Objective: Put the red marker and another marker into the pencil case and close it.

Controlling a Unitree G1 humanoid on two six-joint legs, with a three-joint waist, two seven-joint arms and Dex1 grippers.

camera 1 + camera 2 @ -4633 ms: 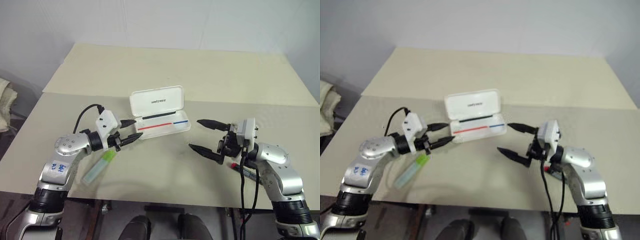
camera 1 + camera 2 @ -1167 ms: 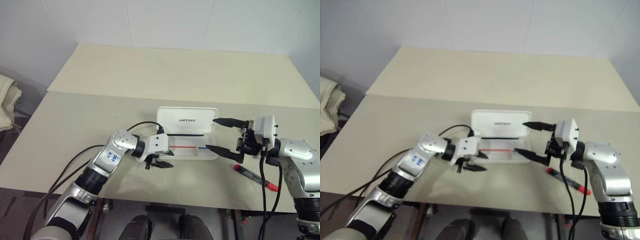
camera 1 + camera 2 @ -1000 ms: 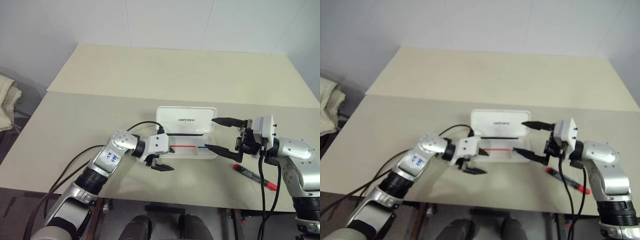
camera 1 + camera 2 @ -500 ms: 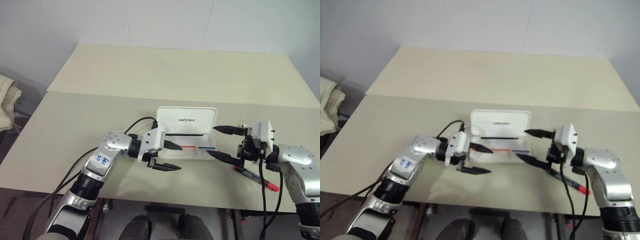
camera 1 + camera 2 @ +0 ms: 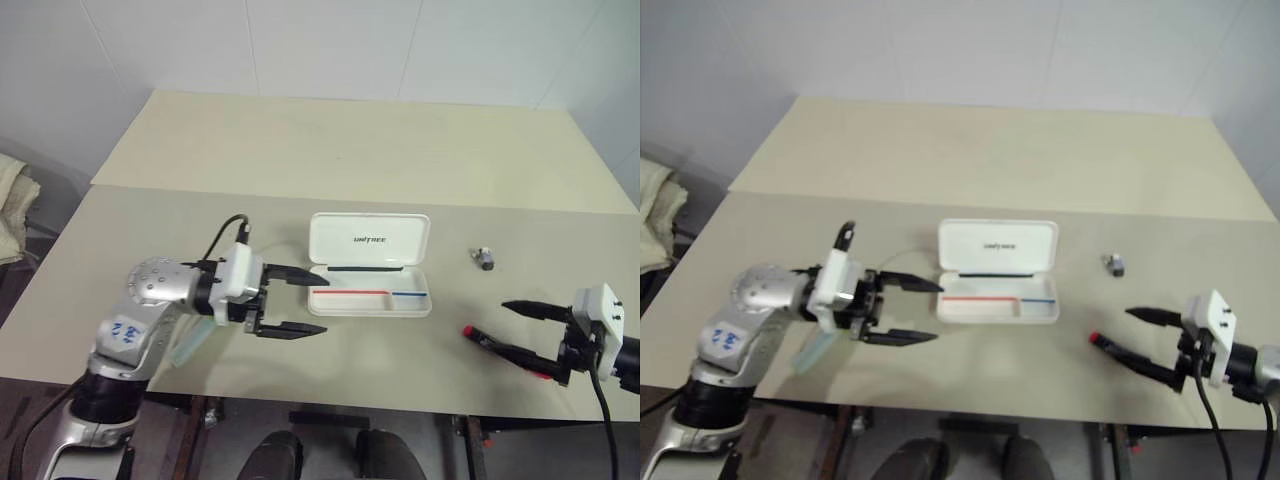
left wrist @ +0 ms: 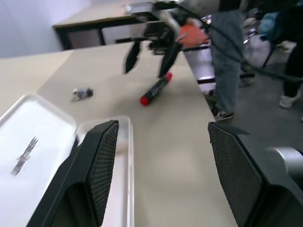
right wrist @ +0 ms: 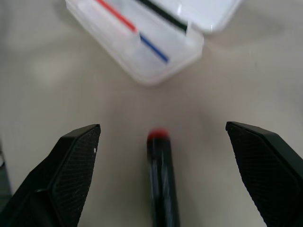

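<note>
Lying lengthwise between the wide-open right tool (image 5: 528, 331) jaws, the red marker (image 5: 500, 348) is pointed toward the pencil case (image 5: 370, 264).

Even, soft overhead light lit the table (image 5: 330, 150), casting faint shadows. In the right wrist view the marker (image 7: 162, 179) was blurred and out of focus.

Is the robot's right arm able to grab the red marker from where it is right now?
Probably yes. The right gripper is open right over the red marker, which lies bare on the table, lined up between its fingers, with nothing in the way.
</note>
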